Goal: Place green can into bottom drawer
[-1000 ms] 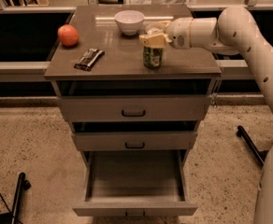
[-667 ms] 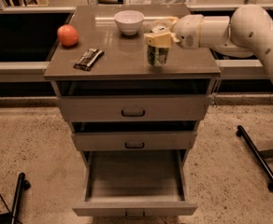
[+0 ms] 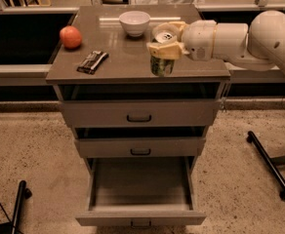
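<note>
The green can (image 3: pixel 162 65) is held upright above the front right of the cabinet top (image 3: pixel 118 57), its silver top showing. My gripper (image 3: pixel 165 40) reaches in from the right and its cream fingers (image 3: pixel 164 51) are closed around the can's upper part. The bottom drawer (image 3: pixel 140 189) is pulled out and shows an empty tray, directly below and in front of the can.
A white bowl (image 3: pixel 134 23) sits behind the can. A red apple (image 3: pixel 71 36) and a dark snack bar (image 3: pixel 92 62) lie on the left of the top. The two upper drawers (image 3: pixel 139 113) stand slightly ajar. A dark base leg (image 3: pixel 271 165) lies on the floor at right.
The arm has drawn the can slightly forward toward the cabinet's front edge. The fingers stay around the can.
</note>
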Available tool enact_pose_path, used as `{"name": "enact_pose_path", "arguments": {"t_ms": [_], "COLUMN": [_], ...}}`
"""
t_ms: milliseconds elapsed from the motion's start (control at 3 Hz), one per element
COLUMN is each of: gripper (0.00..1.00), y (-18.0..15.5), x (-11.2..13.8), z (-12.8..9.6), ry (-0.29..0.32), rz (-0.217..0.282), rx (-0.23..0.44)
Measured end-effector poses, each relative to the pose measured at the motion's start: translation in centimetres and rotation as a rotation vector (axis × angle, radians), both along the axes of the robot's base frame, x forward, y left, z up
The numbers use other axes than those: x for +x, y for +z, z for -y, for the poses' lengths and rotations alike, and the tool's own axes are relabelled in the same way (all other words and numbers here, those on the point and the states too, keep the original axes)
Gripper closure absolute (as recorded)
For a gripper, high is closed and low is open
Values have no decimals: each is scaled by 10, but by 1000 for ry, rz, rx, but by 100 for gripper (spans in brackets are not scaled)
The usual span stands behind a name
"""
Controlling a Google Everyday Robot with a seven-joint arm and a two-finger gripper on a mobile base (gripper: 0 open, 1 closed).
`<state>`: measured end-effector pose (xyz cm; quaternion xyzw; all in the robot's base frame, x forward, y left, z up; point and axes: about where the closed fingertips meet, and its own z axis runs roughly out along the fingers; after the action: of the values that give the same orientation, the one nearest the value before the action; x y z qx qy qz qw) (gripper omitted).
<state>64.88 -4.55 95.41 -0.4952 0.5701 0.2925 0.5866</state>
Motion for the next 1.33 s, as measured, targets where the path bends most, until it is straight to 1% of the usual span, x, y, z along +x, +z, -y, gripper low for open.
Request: {"name": "enact_pose_path", "arguments": {"t_ms": [333,667,1000,1333], "gripper": [100,100,100,100], "y": [-12,-61,-54,-87], "x": [7,9,6,-20], "z": [4,17,17,35], "ry": [-16,-43,-43,-7], "rz": [-6,-28,-28,-63], "rx": [14,83,84,68]}}
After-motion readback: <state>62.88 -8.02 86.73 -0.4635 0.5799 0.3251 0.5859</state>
